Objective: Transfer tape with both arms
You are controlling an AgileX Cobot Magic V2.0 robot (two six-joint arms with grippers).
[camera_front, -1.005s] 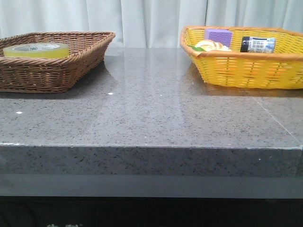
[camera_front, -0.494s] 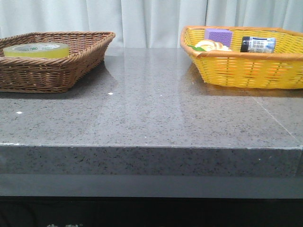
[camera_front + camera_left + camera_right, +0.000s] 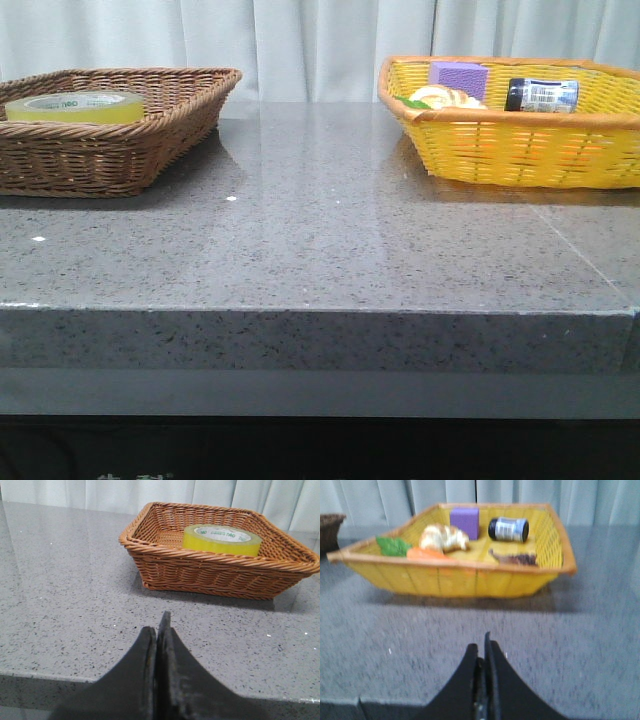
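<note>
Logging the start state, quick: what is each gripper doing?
Left gripper: jaws closed, holding nothing.
Right gripper: jaws closed, holding nothing.

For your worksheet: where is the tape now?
In the front view, the tape lies flat inside the brown wicker basket at the table's far left.

On the table (image 3: 320,250) two baskets stood well apart, both toward the far edge. The left basket (image 3: 110,150) held the tape (image 3: 74,106), which lay flat inside it. The right basket (image 3: 520,150) held a block (image 3: 459,78) at the back, a bottle (image 3: 541,95) on its side to the right of the block, and a pastry (image 3: 445,97) before the block. My two grippers (image 3: 157,630) (image 3: 482,652) were at the near edge, each before its own basket.
</note>
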